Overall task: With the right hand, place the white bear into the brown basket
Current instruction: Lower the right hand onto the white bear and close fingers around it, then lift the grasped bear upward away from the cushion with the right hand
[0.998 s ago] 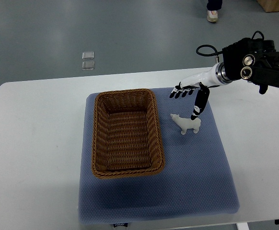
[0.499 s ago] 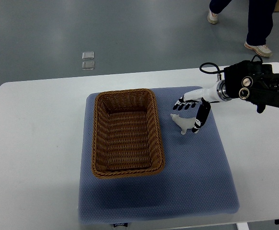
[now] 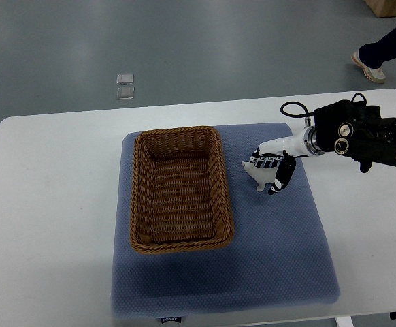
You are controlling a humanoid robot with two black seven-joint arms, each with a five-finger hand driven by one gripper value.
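A small white bear lies on the blue mat, just right of the brown wicker basket. My right hand comes in from the right edge and sits over the bear, its fingers curling down around the bear's back. The bear's head pokes out to the left of the fingers, and the bear still rests on the mat. The basket is empty. The left arm does not show.
The mat lies on a white table. A person's leg and shoe stand on the floor beyond the table's far right corner. Two small clear tiles lie on the floor behind.
My right hand dropped lower and moved left onto the bear, and its fingers went from spread to curled around it. The person on the floor walked to the right.
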